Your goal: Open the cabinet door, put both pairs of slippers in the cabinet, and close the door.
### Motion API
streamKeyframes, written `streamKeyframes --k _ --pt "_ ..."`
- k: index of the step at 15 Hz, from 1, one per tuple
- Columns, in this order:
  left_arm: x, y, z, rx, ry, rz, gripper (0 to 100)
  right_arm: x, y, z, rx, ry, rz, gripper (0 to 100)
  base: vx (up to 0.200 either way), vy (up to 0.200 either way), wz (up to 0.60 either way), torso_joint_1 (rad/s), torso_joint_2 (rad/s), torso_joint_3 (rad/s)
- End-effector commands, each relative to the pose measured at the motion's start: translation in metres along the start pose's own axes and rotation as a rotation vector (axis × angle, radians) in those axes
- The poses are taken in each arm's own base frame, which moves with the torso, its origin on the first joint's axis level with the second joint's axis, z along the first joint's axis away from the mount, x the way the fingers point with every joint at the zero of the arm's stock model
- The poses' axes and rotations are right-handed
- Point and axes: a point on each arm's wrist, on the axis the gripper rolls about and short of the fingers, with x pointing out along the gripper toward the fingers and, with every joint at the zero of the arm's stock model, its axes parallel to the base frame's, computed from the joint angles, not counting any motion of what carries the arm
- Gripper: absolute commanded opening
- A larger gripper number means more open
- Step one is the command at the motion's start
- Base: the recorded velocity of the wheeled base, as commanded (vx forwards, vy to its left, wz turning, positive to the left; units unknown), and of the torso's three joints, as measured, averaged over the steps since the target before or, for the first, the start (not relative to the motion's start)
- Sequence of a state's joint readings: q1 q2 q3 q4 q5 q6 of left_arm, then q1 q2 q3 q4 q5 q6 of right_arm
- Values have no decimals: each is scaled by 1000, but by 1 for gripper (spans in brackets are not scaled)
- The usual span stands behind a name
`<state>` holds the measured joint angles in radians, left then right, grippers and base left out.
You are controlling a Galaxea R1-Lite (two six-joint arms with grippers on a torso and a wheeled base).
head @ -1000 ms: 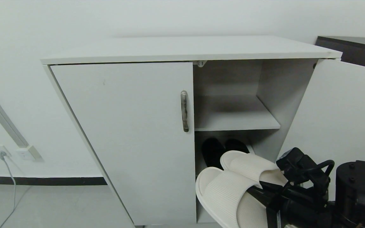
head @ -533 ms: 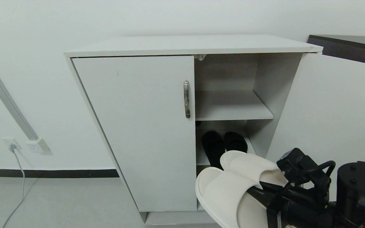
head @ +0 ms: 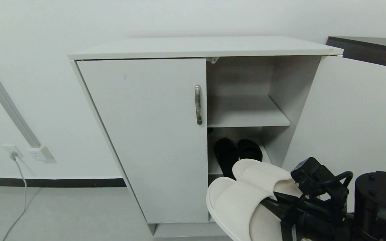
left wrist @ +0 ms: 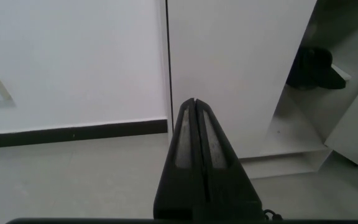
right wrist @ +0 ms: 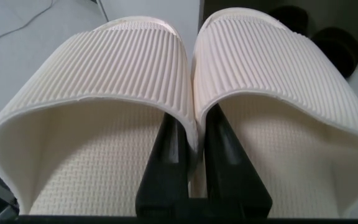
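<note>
Carrying the second pair up to the open cabinet

Gripping the pair of cream-white ribbed foam slippers (head: 246, 197) with the right gripper (right wrist: 196, 155), clamping the two inner side walls together between the black fingers (right wrist: 166, 174). Holding that pair in the air just outside the white two-door wooden cabinet (head: 199, 47), in front of its open right half and not yet inside. Keeping the left gripper (left wrist: 196, 134) pressed shut on nothing, low, near the closed left-hand door (head: 146, 134) with its metal bar handle (head: 198, 104).

Judging the task as well past halfway: finding the right-hand door (head: 354, 117) swung wide and the pair of black slippers (head: 236, 155) lying side by side on the lower shelf (head: 213, 167), under the bare upper shelf (head: 246, 113). Leaving the white pair to be set inside and the door to be closed.

Losing the right fingertips under the slipper straps. Losing the heel ends past the lower edge of the head view. Failing to see the lowest compartment behind the held pair, or anything behind the closed door.
</note>
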<state>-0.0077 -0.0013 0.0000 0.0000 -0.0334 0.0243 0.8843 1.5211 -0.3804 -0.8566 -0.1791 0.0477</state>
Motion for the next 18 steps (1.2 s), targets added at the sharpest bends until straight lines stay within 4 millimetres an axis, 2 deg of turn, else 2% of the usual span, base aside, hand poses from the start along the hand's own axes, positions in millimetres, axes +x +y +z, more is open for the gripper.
streamKeyframes --k 1,6,7,9,11,12,18 --pt "0 0 0 0 1 0 0 1 2 0 -3 1 3 0 0 -200 0 2 2 -2" --pt "0 0 0 0 1 0 0 9 8 7 2 -14 -38 0 0 0 0 0 0 0" --pt "0 0 0 0 1 0 0 16 12 9 7 -19 -75 0 0 0 0 0 0 0" --pt "0 0 0 0 1 0 0 47 30 19 67 -49 -220 0 0 0 0 0 0 0" --pt "0 0 0 0 1 0 0 66 35 27 96 -72 -330 0 0 0 0 0 0 0" --pt "0 0 0 2 1 0 0 72 37 35 100 -75 -380 0 0 0 0 0 0 0" --pt "0 0 0 6 1 0 0 79 35 84 153 -57 -529 0 0 0 0 0 0 0"
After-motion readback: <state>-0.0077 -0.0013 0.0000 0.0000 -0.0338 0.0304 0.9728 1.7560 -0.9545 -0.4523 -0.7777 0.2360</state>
